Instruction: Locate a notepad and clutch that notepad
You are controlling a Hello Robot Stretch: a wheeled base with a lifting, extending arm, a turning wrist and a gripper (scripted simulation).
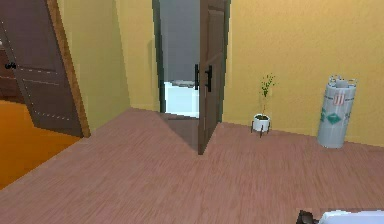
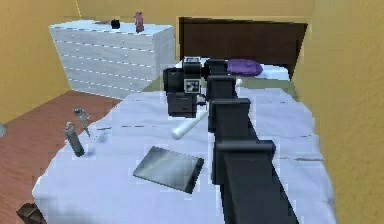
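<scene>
From my console, the wide bed with the pale sheet and dark wooden headboard (image 2: 290, 120) takes up most of the arm side view, and the dark square arm (image 2: 240, 160) reaches out across it. By my reading the search is done and the grasp is not. The flat dark grey rectangle (image 2: 168, 167), which I take to be the notepad, lies flat on the sheet near the foot of the bed, just left of the arm. The gripper (image 2: 178, 100) sits farther out, apart from it. I cannot tell how its fingers are set or whether it holds anything.

As for containers, the white chest of drawers (image 2: 105, 60) has every drawer closed. I can't see inside the tall white cylindrical bin (image 1: 337, 113). The small white pot (image 1: 261, 123) holds a thin green plant.
</scene>
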